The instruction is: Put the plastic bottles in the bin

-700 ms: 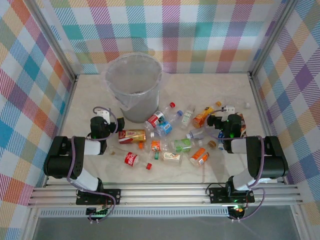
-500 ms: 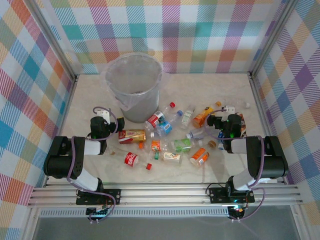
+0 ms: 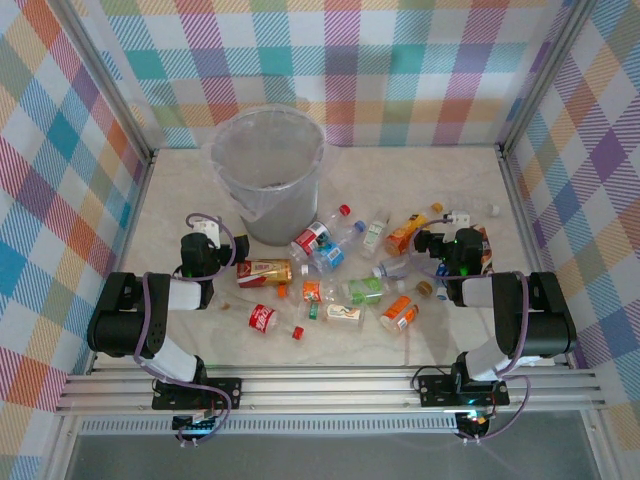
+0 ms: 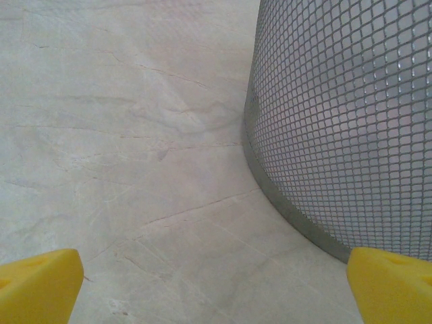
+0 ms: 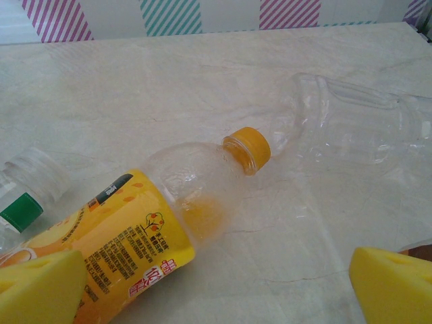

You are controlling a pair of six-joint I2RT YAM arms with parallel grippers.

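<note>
The bin [image 3: 268, 172] stands at the back left of the table, and its meshed grey wall [image 4: 351, 121] is close on the right in the left wrist view. Several plastic bottles [image 3: 340, 280] lie scattered in front of it. My left gripper [image 3: 208, 243] is open just left of the bin's base, with bare table between its yellow fingertips [image 4: 40, 283]. My right gripper [image 3: 437, 243] is open low over an orange-labelled bottle [image 5: 128, 229] with an orange cap. That bottle [image 3: 405, 233] lies by the gripper's left finger. A crushed clear bottle [image 5: 351, 128] lies beyond it.
A red-and-gold bottle [image 3: 265, 272] lies just right of the left gripper, and a red-labelled one [image 3: 263, 318] nearer the front. A green-labelled bottle [image 5: 20, 196] is left of the orange one. Coloured caps [image 3: 297, 332] sit on the bottles. Checked walls enclose three sides.
</note>
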